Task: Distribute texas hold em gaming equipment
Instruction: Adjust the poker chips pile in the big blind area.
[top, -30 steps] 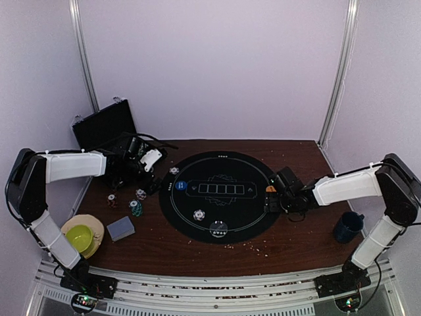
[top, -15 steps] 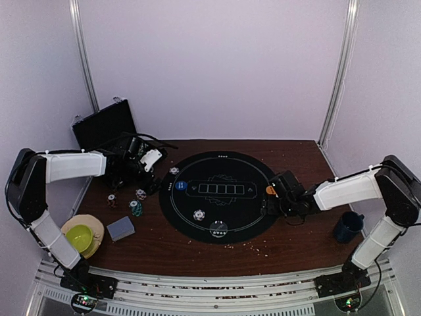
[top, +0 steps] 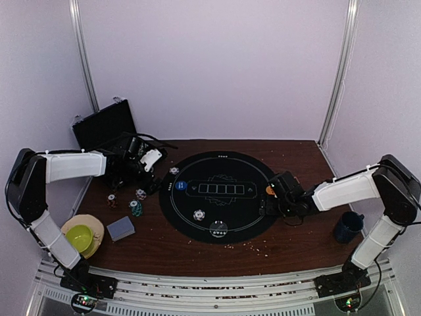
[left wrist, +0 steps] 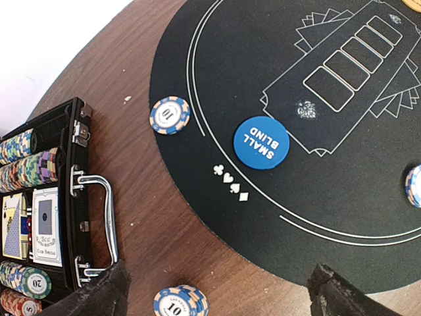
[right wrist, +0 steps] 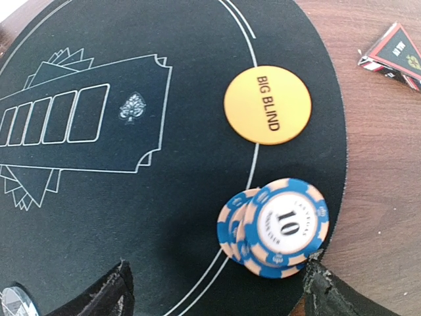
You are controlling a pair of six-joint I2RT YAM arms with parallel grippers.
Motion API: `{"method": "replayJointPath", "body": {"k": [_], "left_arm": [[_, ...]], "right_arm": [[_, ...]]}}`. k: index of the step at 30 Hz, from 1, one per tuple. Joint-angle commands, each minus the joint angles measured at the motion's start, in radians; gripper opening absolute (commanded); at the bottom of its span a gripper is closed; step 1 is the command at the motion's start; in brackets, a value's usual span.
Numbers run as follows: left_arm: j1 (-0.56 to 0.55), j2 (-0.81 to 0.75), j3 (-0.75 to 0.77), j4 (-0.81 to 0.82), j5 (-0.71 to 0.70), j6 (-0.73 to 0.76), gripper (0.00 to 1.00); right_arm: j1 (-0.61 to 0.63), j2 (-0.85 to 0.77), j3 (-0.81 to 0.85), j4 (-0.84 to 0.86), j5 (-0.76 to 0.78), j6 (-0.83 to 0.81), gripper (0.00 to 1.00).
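In the right wrist view a short, slumped stack of blue "10" poker chips [right wrist: 277, 227] lies at the black mat's edge. It touches the right fingertip [right wrist: 325, 293] of my open right gripper [right wrist: 217, 296]. The orange BIG BLIND disc [right wrist: 268, 105] lies just beyond. My left gripper [left wrist: 220, 299] is open low over the wood, with a blue "10" chip stack [left wrist: 181, 304] between its fingers. The blue SMALL BLIND disc [left wrist: 260, 142] and another blue chip [left wrist: 170, 115] lie ahead. The top view shows the grey-blue card deck [top: 120, 228] and loose chips [top: 135, 207].
The open black case [left wrist: 72, 217] with chips and cards sits left of my left gripper. The round black mat [top: 217, 194] holds a chip [top: 199, 215] and a white disc [top: 218, 228]. A dark blue mug [top: 347, 227] stands right, a green bowl [top: 80, 237] front left. A red-black triangular token [right wrist: 393, 49] lies off the mat.
My right gripper has crept slightly left and nearer along the mat's right edge. The left arm has not moved.
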Motion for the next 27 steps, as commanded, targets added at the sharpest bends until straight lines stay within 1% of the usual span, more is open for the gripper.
{"method": "replayJointPath", "body": {"k": [1, 9, 15, 20, 23, 25, 27], "left_arm": [[0.007, 0.009, 0.005, 0.031, -0.001, -0.006, 0.98], [0.007, 0.007, 0.004, 0.031, 0.001, -0.006, 0.98], [0.007, 0.009, 0.006, 0.031, 0.0, -0.007, 0.98], [0.007, 0.009, 0.005, 0.031, 0.0, -0.006, 0.98], [0.008, 0.01, 0.005, 0.031, 0.0, -0.008, 0.98], [0.007, 0.01, 0.005, 0.031, 0.0, -0.006, 0.98], [0.007, 0.01, 0.005, 0.03, 0.001, -0.007, 0.98]], "right_arm": [[0.013, -0.001, 0.004, 0.015, 0.004, -0.007, 0.88], [0.02, -0.005, 0.021, -0.004, 0.031, -0.025, 0.88], [0.021, -0.069, 0.013, -0.02, 0.044, -0.033, 0.89], [0.022, -0.115, 0.028, -0.069, 0.07, -0.042, 0.9], [0.021, -0.117, 0.051, -0.111, 0.103, -0.053, 0.94], [0.022, -0.096, 0.082, -0.156, 0.128, -0.076, 0.99], [0.019, -0.059, 0.126, -0.201, 0.139, -0.102, 1.0]]}}
